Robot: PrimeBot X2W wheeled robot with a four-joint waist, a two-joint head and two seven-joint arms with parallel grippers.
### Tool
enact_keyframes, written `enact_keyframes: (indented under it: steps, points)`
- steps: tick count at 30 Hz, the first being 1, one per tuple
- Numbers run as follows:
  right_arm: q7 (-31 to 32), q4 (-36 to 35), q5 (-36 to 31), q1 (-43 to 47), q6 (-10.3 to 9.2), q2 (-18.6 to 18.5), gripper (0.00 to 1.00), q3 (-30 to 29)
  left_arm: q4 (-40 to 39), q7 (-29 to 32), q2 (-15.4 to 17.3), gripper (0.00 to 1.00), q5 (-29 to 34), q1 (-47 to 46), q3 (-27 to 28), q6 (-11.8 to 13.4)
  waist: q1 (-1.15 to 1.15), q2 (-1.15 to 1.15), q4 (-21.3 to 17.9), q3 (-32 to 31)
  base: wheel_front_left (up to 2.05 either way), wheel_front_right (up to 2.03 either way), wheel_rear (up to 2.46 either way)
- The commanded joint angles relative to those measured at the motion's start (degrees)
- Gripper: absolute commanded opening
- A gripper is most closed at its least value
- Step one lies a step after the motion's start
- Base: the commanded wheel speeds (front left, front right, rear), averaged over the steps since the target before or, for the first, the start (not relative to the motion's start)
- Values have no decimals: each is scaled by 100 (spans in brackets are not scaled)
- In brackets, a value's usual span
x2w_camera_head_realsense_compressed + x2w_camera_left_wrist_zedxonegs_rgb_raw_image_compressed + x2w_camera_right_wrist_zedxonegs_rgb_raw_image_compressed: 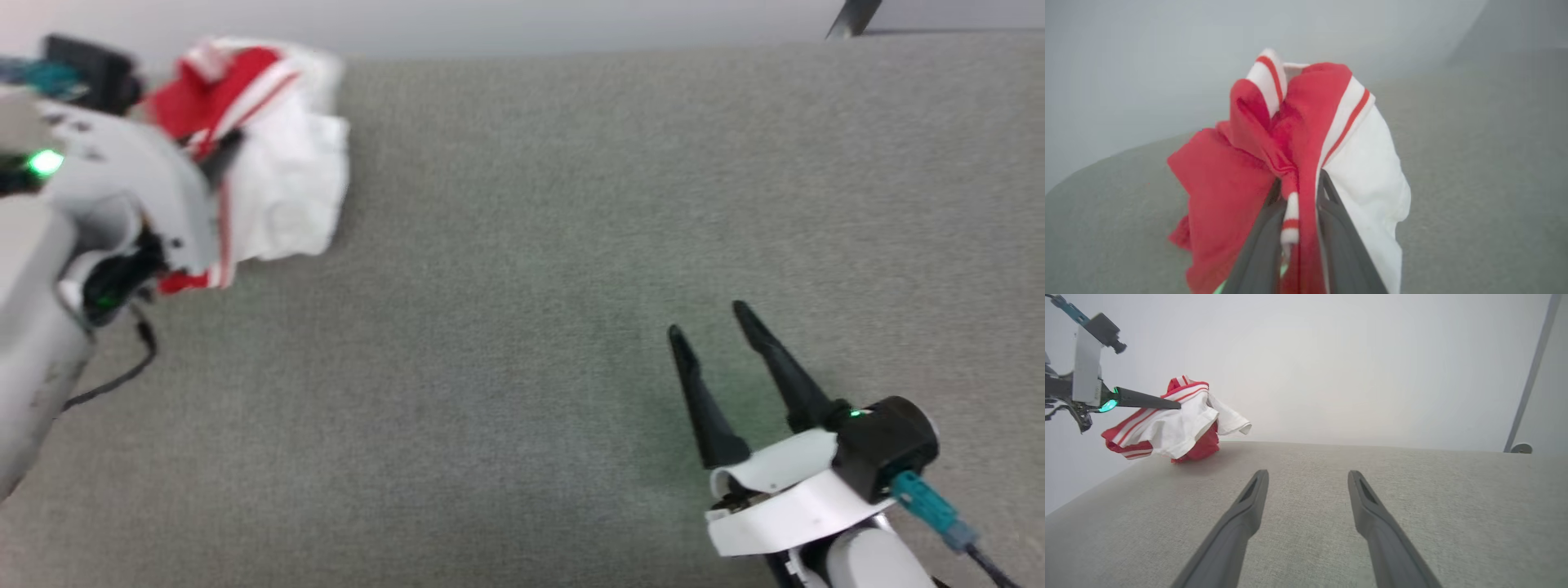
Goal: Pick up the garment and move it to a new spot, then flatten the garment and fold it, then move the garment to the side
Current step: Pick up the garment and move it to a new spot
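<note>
Red and white cloth bunches up where the left gripper (222, 157) (1298, 183) (1167, 403) pinches the garment (277, 180) (1229, 183) (1175, 424) over the far left corner of the grey fabric-covered table (531, 245) (1474, 163) (1412, 498). In the left wrist view, the two dark fingers (1339, 237) are drawn narrow on a red fold and a strip of red-white striped trim, with red fabric spilling to one side and a white sleeve to the other. The right wrist view shows the shirt hanging in a crumpled clump from those fingers. Its lowest red fold sits at the table's far left edge, and it is unclear whether it touches the surface. No lettering on the chest can be made out. A green light (45, 162) glows on the pale left arm.

Over the table's near right part, well apart from the shirt, the right gripper (708, 320) (1307, 473) hovers with its fingers spread wide and holding nothing, tips pointing across the table toward a pale wall (1331, 355). The head view is slightly blurred.
</note>
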Motion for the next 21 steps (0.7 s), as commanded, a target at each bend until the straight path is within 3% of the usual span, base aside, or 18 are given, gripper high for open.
enact_keyframes:
  steps: [1,12,17,21]
  points:
    - [-45,-9,79,73,-8,10,100,-112,-196,-60,-37,0,69,-143,-169,-3,0,0,-191,-178,0,0,0]
    - [-120,-155,295,175,-7,11,100,-661,-1203,-547,-678,0,148,-864,-1275,-3,0,0,-751,-76,0,0,0]
    - [-125,-307,433,187,-7,12,100,-868,-1118,-889,-1092,0,364,-667,-1655,-3,0,0,-858,46,0,0,0]
    - [-126,-392,470,131,-7,11,100,-914,-927,-771,-1352,0,630,-416,-1860,-3,0,0,-889,145,0,0,0]
